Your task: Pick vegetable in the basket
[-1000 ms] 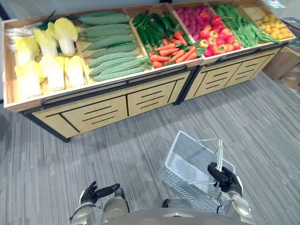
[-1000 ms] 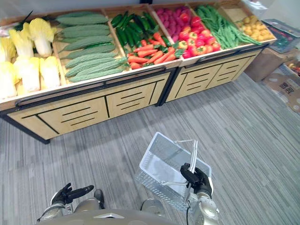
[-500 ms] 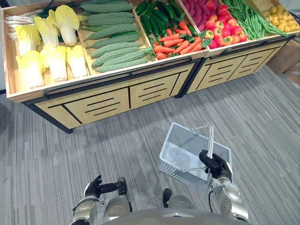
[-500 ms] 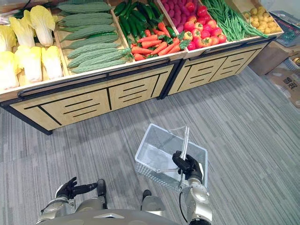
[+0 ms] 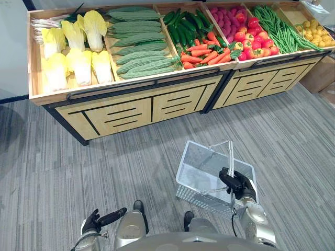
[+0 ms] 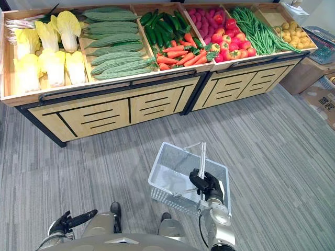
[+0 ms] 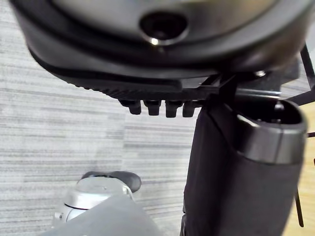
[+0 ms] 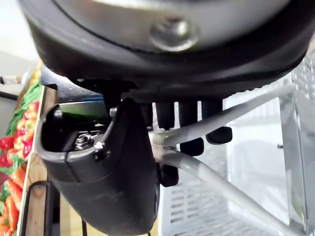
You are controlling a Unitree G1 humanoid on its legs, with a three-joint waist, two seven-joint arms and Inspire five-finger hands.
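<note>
Right hand [image 5: 241,184]: clenched round the handle of basket [image 5: 199,163], above floor [image 5: 78,167]. Left hand [image 5: 94,221]: released, low. Vegetables [image 5: 137,47] on worktop [image 5: 131,87] beyond.

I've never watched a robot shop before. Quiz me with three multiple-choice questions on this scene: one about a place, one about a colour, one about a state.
1. Where is the basket? A) among the carrots B) hanging from the right hand C) in the left hand
2. What colour are the cabbages at the stand's left end? A) pale yellow B) purple C) orange
3. The basket is: A) full B) half full C) empty
Answers: 1B, that hand curls round the handle; 2A, yellow leaves, white stems; 3C, its bare bottom shows.
</note>
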